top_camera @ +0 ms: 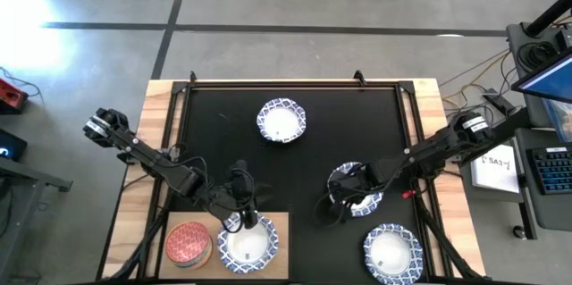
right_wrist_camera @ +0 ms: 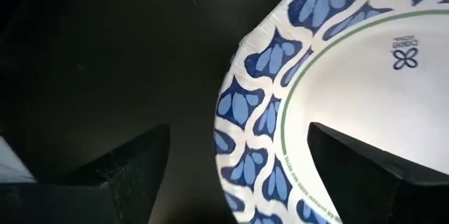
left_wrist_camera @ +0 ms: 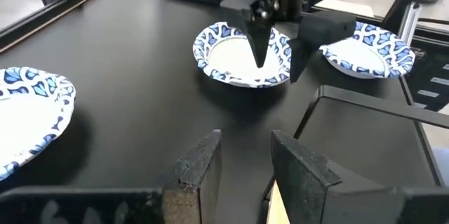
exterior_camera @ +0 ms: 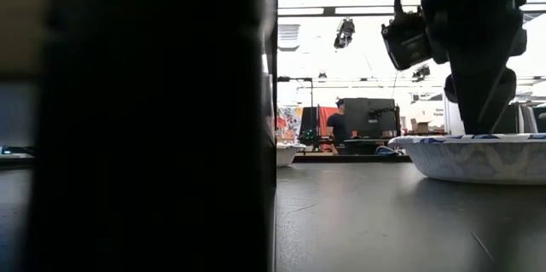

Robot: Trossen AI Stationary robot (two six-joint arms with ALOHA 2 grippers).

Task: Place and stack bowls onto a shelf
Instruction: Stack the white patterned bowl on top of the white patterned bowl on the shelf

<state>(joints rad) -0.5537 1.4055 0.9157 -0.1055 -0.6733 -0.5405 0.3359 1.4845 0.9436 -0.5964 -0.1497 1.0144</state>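
Four white bowls with blue patterned rims show. One sits on the light-wood shelf (top_camera: 277,222) at the near edge, beside a red-pink bowl (top_camera: 188,243). One bowl (top_camera: 281,121) rests far on the mat, one (top_camera: 391,251) near right. My right gripper (right_wrist_camera: 238,168) is open over the fourth bowl (top_camera: 357,188), one finger inside its rim (right_wrist_camera: 252,112) and one outside, not closed on it. My left gripper (left_wrist_camera: 245,175) is open, hovering at the far rim of the shelf's white bowl (top_camera: 248,245). The grey-purple, light blue and yellow bowls do not show.
A black mat (top_camera: 223,124) covers the table between wooden side strips (top_camera: 156,124). The left arm fills the low view's left half (exterior_camera: 136,118). A person stands far off in the room (exterior_camera: 339,123). Bare mat lies between the far bowl and the shelf.
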